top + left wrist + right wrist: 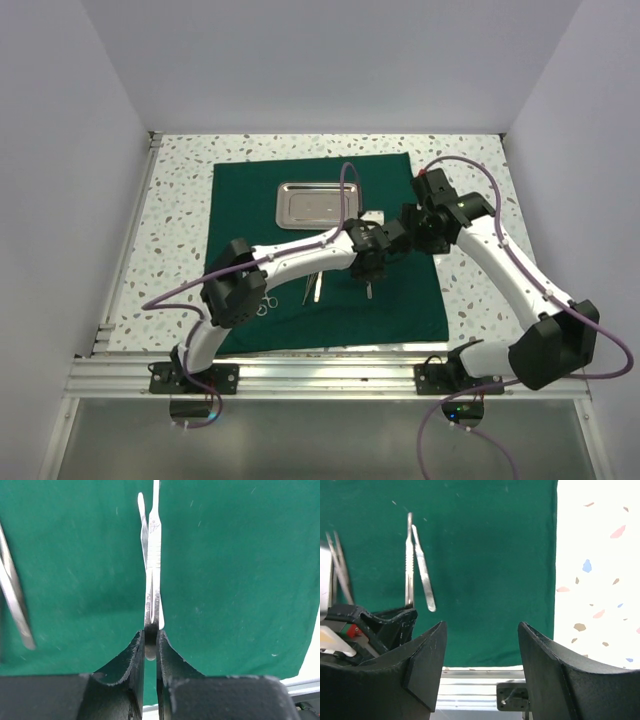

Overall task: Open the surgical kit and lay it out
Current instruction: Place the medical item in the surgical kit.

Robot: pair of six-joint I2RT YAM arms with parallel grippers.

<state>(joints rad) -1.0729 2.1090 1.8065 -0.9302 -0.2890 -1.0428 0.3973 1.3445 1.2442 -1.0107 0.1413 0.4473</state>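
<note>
A: Held piece, which way does it run?
B: Slim silver instrument (154, 565), long and flat, ribbed partway along. Its long axis is in line with the fingers of the left claw (151, 639), running straight out ahead of the tips. Near end pinched, far end pointing away from the claw over the green cloth (235, 580). Cannot tell whether the far tip touches the cloth.
A: Grip?
B: Left claw is clenched on that near end, jaws almost together, one pad on each side. Ahead of the tips, just left of the shaft, a second silver strip (143, 530) leans toward it. Separate piece or part of the same one, cannot tell.
A: Other claw?
B: Right claw (482, 647) is released, jaws wide, nothing between them. Green cloth beneath. The cloth's edge runs past one finger, with the speckled table (600, 555) beyond it. The left claw and its instrument sit ahead of it, off to one side.
A: Tray?
B: Steel tray (318, 203) lies flat on the cloth, beyond both claws, bare shiny floor up. More slim instruments (316, 288) lie on the cloth to the left claw's left, roughly alongside the held one.
</note>
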